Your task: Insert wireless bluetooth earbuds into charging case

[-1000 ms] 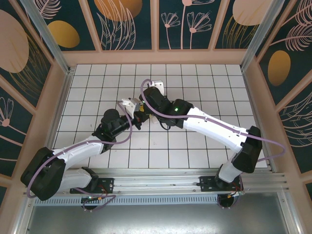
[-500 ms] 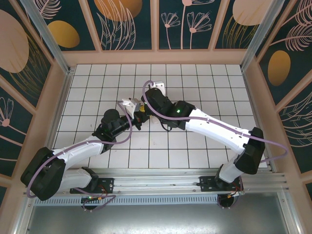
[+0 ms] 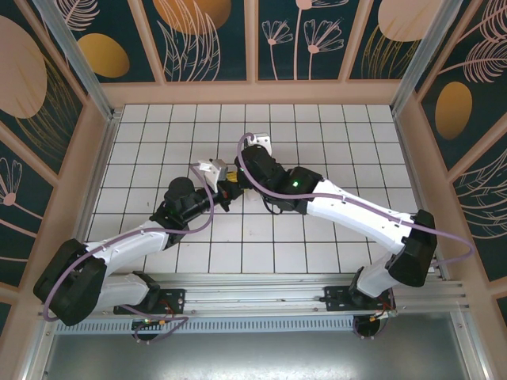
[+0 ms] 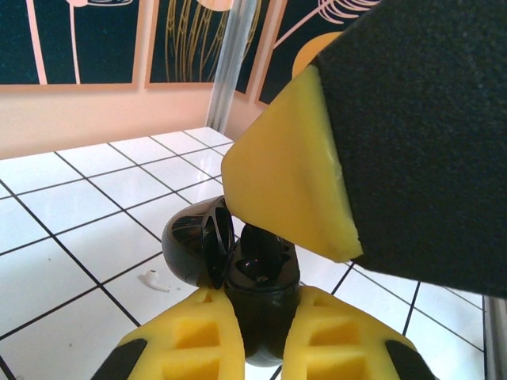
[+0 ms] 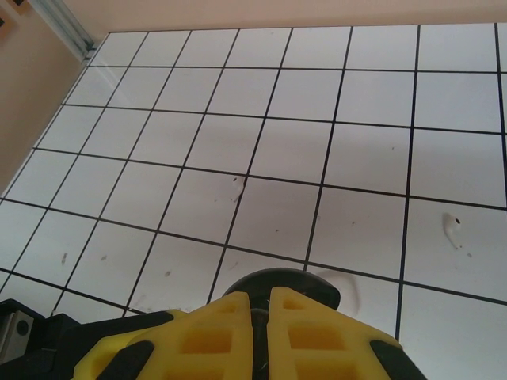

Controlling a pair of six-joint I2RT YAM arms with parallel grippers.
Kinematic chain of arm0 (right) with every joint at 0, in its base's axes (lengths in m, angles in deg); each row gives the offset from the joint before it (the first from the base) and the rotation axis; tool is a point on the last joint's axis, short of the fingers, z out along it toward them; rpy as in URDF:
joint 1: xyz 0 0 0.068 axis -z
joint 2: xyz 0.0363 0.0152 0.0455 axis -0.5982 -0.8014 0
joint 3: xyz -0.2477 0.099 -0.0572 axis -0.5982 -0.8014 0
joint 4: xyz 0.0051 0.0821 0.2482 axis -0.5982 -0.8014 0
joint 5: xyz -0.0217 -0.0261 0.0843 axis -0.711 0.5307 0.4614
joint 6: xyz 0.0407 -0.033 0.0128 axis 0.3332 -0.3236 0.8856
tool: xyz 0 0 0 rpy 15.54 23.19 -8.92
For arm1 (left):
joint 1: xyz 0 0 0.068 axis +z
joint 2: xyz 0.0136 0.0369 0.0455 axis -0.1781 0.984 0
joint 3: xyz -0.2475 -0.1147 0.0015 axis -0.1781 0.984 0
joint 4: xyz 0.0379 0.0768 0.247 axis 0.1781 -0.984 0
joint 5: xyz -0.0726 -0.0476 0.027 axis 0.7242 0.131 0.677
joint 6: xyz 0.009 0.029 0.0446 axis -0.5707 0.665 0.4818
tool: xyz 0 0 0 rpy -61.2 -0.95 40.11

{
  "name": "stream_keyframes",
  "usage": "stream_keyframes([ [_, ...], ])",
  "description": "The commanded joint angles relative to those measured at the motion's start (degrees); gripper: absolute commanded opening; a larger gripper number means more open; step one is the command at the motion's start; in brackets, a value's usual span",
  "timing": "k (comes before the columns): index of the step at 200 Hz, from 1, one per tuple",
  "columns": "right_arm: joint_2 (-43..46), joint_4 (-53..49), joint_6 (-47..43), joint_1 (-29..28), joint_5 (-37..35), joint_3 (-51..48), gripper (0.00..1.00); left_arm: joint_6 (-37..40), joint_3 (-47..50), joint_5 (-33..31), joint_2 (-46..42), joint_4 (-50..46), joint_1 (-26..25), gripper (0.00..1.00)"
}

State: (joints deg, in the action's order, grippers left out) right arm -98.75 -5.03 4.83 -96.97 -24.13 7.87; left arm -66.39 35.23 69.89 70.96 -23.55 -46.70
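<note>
Two arms meet over the middle of a white tiled table (image 3: 333,142), its glossy squares ruled by thin dark grout lines. The left gripper (image 4: 265,302) clamps its ribbed yellow plastic fingers on either side of a black, rounded case (image 4: 257,269), held upright. The case's shiny domed lid (image 4: 188,241) is swung open to the left in the left wrist view. A tiny whitish smear lies on a tile just beside the case, below the lid. From above and to the right, a blunt wedge-shaped yellow pad backed by coarse black foam, one of the right gripper's fingers (image 4: 293,182), hangs close over the open case. In its own wrist view the right gripper (image 5: 260,307) shows its jaws drawn to a narrow slit over the case; whether anything is pinched between them cannot be told. A small white fleck (image 5: 454,226), another smear, lies on a tile to the right.
</note>
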Motion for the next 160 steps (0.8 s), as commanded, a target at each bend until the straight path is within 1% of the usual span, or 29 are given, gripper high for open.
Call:
stream_keyframes([
  [1,1.3,1.3,-0.9,-0.9,2.2,-1.2,0.09,-3.3,-2.1,-0.8,-0.6,7.4,0.2,0.0],
  [42,1.3,1.8,-1.0,-1.0,1.3,-0.7,0.09,-5.9,-1.5,-1.0,-0.6,9.9,0.2,0.0],
  [89,2.6,3.2,-0.9,-0.9,0.1,-1.3,0.09,-7.0,-1.6,-1.2,0.2,12.5,0.2,0.0],
  [108,2.4,3.1,-1.5,-1.0,1.0,-1.2,0.1,-6.7,-2.0,-1.2,0.3,12.6,0.2,0.0],
  [138,2.2,3.4,-3.5,-0.6,4.4,-1.1,0.1,-5.3,-2.6,-1.3,0.3,11.9,0.2,0.0],
  [160,2.7,3.5,-4.6,-0.6,4.7,-1.0,0.1,-4.9,-2.8,-1.4,0.3,11.7,0.2,0.0],
])
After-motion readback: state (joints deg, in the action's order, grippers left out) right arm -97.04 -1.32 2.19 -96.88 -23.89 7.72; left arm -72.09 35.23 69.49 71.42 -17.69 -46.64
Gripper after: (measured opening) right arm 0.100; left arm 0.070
